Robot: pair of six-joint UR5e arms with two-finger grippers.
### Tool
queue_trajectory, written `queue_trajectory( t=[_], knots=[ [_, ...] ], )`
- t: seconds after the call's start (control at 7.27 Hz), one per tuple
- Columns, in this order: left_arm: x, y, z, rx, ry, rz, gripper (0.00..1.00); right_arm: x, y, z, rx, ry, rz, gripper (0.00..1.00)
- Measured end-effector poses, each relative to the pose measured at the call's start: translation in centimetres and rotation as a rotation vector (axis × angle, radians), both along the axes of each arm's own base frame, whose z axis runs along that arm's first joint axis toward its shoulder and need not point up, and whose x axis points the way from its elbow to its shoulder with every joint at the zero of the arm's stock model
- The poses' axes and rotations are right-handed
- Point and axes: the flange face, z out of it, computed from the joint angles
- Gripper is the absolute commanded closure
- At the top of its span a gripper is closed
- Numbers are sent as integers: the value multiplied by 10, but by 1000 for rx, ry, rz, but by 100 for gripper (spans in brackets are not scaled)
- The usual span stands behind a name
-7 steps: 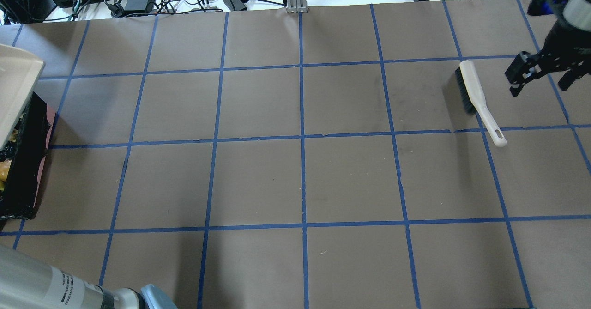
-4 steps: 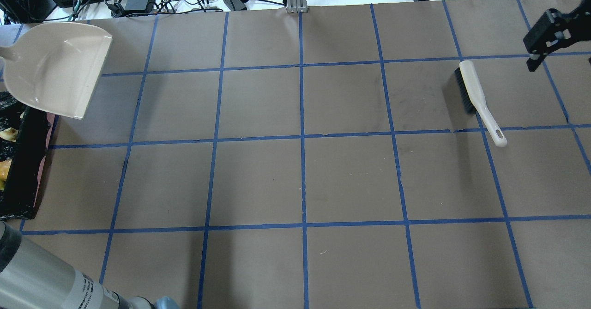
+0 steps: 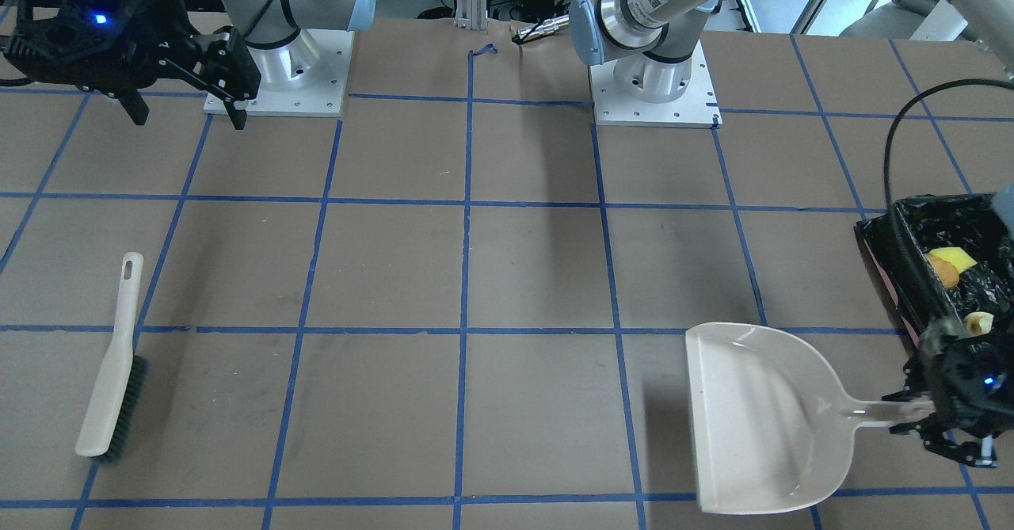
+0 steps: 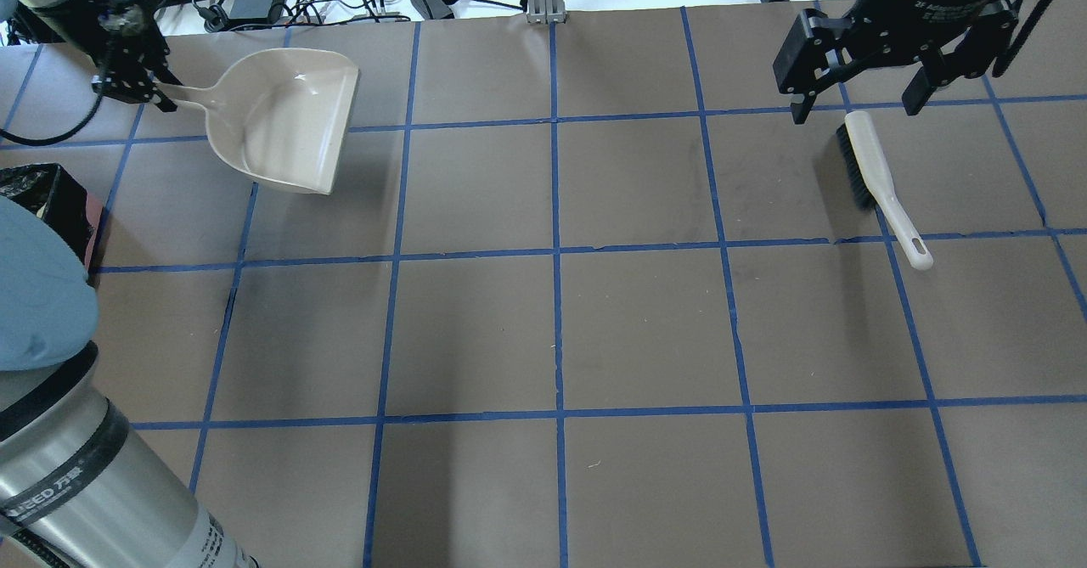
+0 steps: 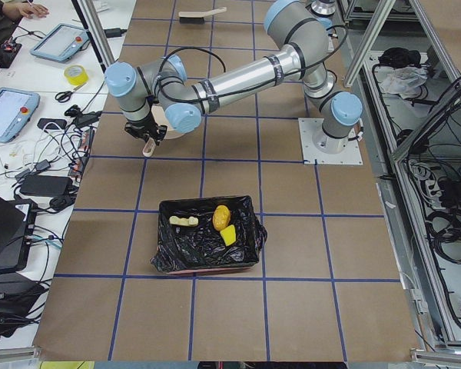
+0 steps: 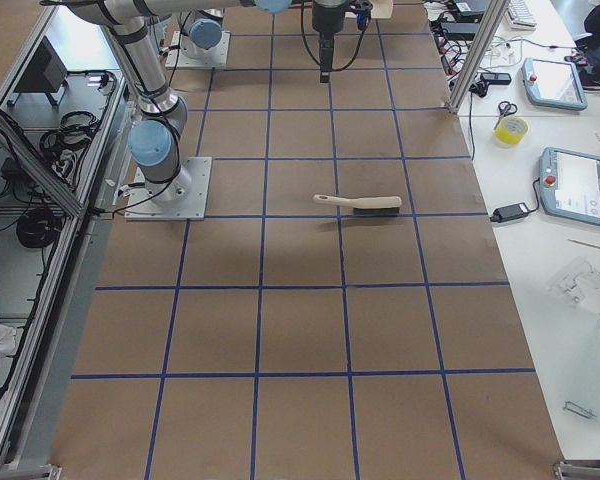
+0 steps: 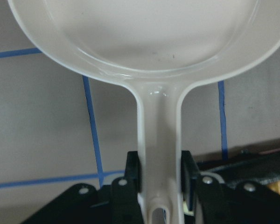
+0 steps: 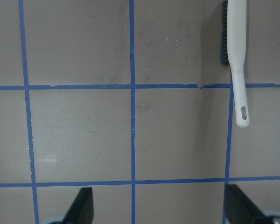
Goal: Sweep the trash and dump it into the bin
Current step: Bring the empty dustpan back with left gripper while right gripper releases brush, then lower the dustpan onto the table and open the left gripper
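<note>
Dustpan (image 4: 284, 118), handle pinched in my left hand (image 7: 159, 175) at 10 o'clock; all 3 trash pieces (image 5: 222, 217) lie in the bin (image 5: 164, 240) at 9. I should lower it level, flat on the surface (image 4: 645, 322), before releasing. Right hand (image 4: 856, 106) spread near the brush (image 4: 875, 176) at 2.

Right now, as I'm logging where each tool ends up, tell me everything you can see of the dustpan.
The dustpan is glossy beige plastic: a shallow scoop with a rounded back wall, a straight open front edge and a narrow handle with a hole at its end. It is empty. The left end effector is shut on the handle. The scoop faces up, roughly level, front edge toward the middle of the table, beyond the bin. An offset shadow suggests it hangs clear of the surface.
</note>
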Motion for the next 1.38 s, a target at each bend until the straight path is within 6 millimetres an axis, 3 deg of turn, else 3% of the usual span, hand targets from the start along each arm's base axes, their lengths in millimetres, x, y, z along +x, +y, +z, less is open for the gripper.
queue_trajectory(
  t=[0.28, 0.55, 0.83, 1.1, 1.24, 1.38],
  knots=[
    [-56, -11, -32, 38, 2, 50, 100, 6, -6, -13, -7, -5, 15, 0],
    [-98, -4, -50, 73, -1, 65, 100, 10, -20, -37, -64, -37, 23, 0],
    [-108, 9, -66, 74, -8, 60, 100, 12, -24, -48, -117, -51, 27, 0],
    [-110, 17, -73, 73, -10, 37, 100, 12, -16, -42, -135, -45, 23, 0],
    [-110, 18, -72, 71, -11, 34, 53, 12, -14, -39, -141, -49, 23, 0],
    [-111, 18, -73, 67, -10, 35, 49, 12, -13, -38, -145, -53, 22, 0]
  ],
)
